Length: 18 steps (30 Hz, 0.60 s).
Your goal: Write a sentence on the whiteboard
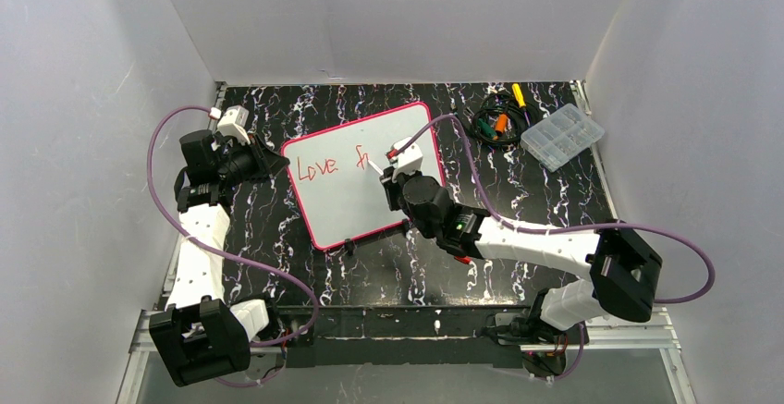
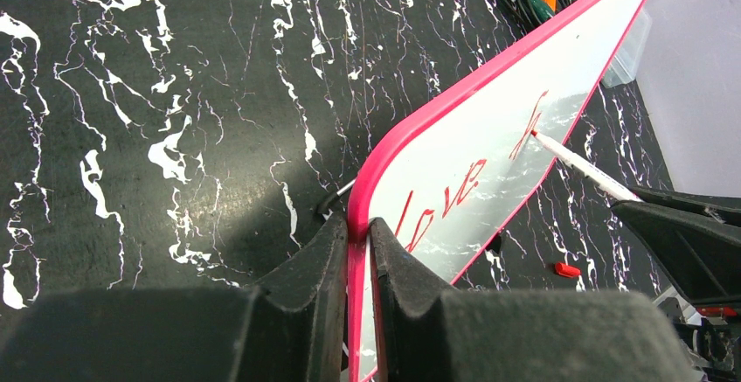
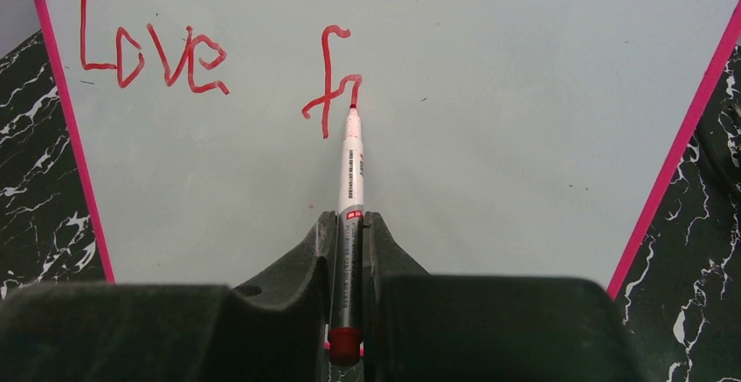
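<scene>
While the right gripper [image 3: 349, 225] squeezed the marker [image 3: 350, 168], its red tip touched the whiteboard [image 3: 507, 137] beside the "f". The left gripper [image 2: 358, 229] pinched the board's pink rim. The sentence [image 3: 153, 54] said only "Love f", so next it probably needed small, careful strokes.

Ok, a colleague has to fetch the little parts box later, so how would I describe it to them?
On the black white-veined tabletop, look at the far right corner, beyond the white pink-rimmed whiteboard. There a clear rectangular plastic compartment box lies askew, just right of a tangle of dark cables. It alone is see-through and split into small cells.
</scene>
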### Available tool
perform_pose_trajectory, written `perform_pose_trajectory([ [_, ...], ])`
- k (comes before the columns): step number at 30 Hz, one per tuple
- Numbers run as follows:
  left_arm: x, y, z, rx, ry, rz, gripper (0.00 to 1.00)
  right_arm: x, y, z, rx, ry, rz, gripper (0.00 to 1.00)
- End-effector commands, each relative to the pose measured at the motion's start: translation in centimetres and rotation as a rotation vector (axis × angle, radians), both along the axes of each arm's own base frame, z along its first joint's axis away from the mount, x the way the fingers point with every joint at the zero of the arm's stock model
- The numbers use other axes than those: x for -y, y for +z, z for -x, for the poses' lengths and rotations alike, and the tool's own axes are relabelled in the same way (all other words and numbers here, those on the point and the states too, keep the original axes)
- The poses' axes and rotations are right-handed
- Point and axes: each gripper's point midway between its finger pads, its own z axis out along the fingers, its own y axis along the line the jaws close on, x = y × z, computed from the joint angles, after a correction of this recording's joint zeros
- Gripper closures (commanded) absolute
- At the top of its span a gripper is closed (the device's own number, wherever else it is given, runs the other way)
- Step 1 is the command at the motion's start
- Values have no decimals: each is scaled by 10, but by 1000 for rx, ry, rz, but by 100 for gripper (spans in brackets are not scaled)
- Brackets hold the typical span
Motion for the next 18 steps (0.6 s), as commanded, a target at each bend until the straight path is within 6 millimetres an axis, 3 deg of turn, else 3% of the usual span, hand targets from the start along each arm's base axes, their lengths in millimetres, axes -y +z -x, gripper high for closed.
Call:
perform_pose_trajectory([
  [1, 3, 0, 5, -2, -18, 2, 97, 6, 0, 2, -15, -7, -6, 99],
  [11, 3, 0, 5, -3, -17, 2, 97, 16, 40, 1, 73, -30, -85, 99],
  [18, 3, -1, 5, -5, -17, 4, 97, 6, 54, -8, 127, -41, -96, 99],
])
